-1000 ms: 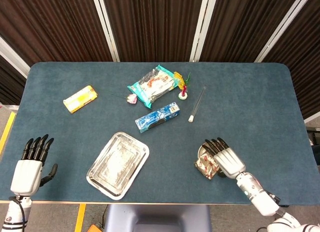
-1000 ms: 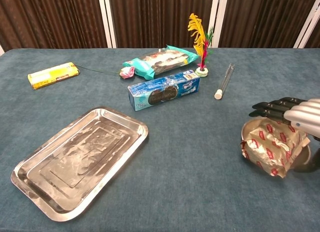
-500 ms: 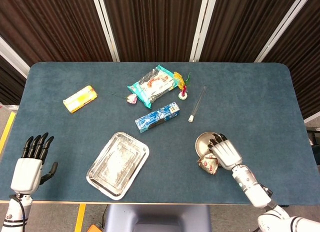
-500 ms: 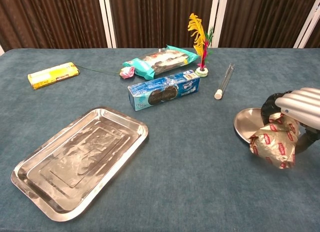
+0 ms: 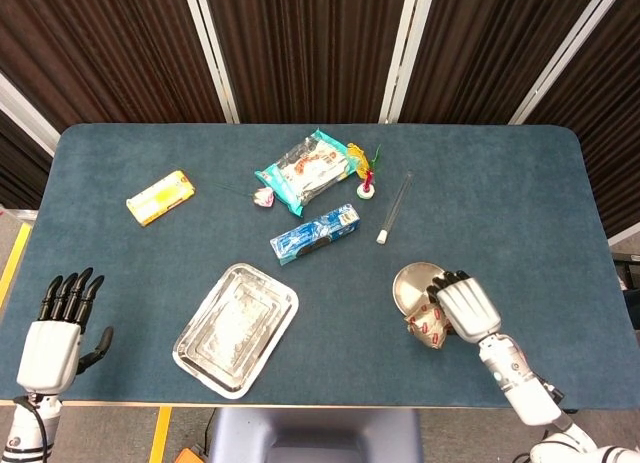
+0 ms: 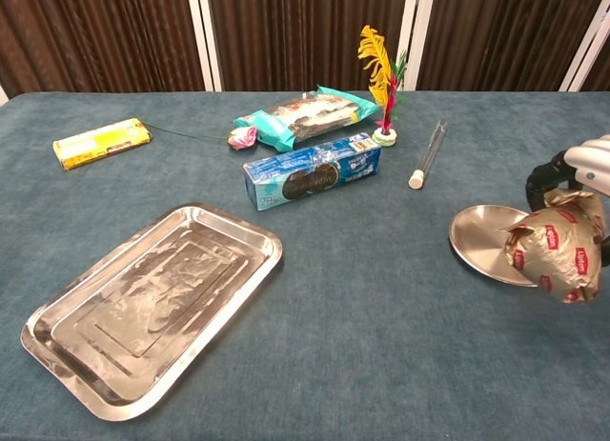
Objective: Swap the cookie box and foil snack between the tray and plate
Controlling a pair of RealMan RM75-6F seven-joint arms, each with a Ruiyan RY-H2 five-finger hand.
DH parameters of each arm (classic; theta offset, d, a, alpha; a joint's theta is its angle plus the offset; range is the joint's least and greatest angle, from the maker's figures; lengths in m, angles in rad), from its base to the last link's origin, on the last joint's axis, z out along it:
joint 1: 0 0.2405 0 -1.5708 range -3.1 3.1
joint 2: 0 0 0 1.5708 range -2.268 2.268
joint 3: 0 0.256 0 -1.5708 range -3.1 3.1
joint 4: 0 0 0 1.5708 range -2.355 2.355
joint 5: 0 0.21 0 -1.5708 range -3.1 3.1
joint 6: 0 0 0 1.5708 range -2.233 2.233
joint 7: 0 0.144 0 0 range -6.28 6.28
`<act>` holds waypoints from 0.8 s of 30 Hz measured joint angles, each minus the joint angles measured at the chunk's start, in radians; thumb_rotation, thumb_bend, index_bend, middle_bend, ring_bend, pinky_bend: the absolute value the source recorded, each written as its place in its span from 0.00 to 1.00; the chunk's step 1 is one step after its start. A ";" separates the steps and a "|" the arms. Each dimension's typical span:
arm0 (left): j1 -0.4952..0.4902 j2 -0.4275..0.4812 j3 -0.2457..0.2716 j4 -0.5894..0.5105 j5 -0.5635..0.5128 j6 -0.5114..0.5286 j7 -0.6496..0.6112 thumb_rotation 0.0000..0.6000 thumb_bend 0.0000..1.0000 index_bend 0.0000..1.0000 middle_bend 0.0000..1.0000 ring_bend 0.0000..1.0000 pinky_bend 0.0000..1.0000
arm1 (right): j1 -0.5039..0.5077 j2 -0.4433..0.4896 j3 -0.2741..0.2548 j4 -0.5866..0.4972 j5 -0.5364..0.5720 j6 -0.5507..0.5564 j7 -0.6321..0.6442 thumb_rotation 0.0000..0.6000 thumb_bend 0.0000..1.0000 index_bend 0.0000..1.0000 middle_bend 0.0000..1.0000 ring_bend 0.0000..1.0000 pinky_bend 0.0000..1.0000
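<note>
My right hand (image 5: 465, 305) (image 6: 583, 165) grips the crumpled foil snack (image 5: 429, 326) (image 6: 558, 254) and holds it lifted at the near right edge of the round metal plate (image 5: 416, 283) (image 6: 486, 241). The plate's dish shows bare. The blue cookie box (image 5: 315, 233) (image 6: 312, 170) lies on the cloth beyond the metal tray (image 5: 236, 328) (image 6: 143, 308), which holds nothing. My left hand (image 5: 55, 333) hovers at the near left corner with fingers spread and nothing in it; the chest view does not show it.
A yellow packet (image 5: 160, 197) (image 6: 102, 141) lies far left. A teal snack bag (image 5: 305, 169) (image 6: 305, 114), a small pink flower (image 5: 263, 196) and a feather shuttlecock (image 5: 366, 172) (image 6: 381, 79) lie behind the cookie box, and a clear tube lies to its right.
My right hand lifted the foil snack off the plate and drew it slightly right, uncovering the plate. The left hand barely moved.
</note>
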 measured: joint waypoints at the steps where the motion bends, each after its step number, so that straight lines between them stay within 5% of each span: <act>1: 0.003 0.000 0.000 0.001 0.002 0.002 0.000 1.00 0.38 0.00 0.00 0.00 0.05 | 0.000 0.005 -0.004 -0.018 -0.011 0.003 0.001 1.00 0.29 0.83 0.56 0.48 0.52; 7: 0.016 -0.015 0.003 0.021 0.024 0.013 0.000 1.00 0.38 0.00 0.00 0.00 0.05 | 0.048 -0.012 -0.026 -0.123 -0.089 -0.048 -0.045 1.00 0.29 0.81 0.56 0.48 0.51; 10: 0.012 -0.018 0.002 0.029 0.024 -0.006 -0.005 1.00 0.38 0.00 0.00 0.00 0.05 | 0.085 -0.070 -0.021 -0.126 -0.089 -0.106 -0.111 1.00 0.29 0.71 0.56 0.46 0.48; 12: 0.009 -0.018 0.000 0.035 0.023 -0.017 -0.013 1.00 0.38 0.00 0.00 0.00 0.05 | 0.110 -0.115 -0.015 -0.120 -0.072 -0.155 -0.167 1.00 0.29 0.47 0.50 0.37 0.39; 15: 0.005 -0.014 -0.004 0.045 0.022 -0.026 -0.031 1.00 0.38 0.00 0.00 0.00 0.05 | 0.143 -0.155 -0.009 -0.119 -0.017 -0.238 -0.236 1.00 0.28 0.04 0.22 0.14 0.22; 16: 0.004 -0.011 -0.007 0.047 0.021 -0.031 -0.038 1.00 0.38 0.00 0.00 0.00 0.05 | 0.152 -0.160 -0.008 -0.122 0.004 -0.263 -0.256 1.00 0.26 0.00 0.12 0.06 0.15; 18: 0.002 -0.007 -0.014 0.050 0.013 -0.036 -0.043 1.00 0.38 0.00 0.00 0.00 0.05 | 0.171 -0.158 -0.006 -0.141 0.055 -0.307 -0.295 1.00 0.19 0.00 0.02 0.00 0.07; 24: -0.013 0.009 -0.035 0.053 -0.015 -0.076 -0.071 1.00 0.38 0.00 0.00 0.00 0.05 | 0.193 -0.074 0.016 -0.237 0.152 -0.338 -0.280 1.00 0.10 0.00 0.00 0.00 0.00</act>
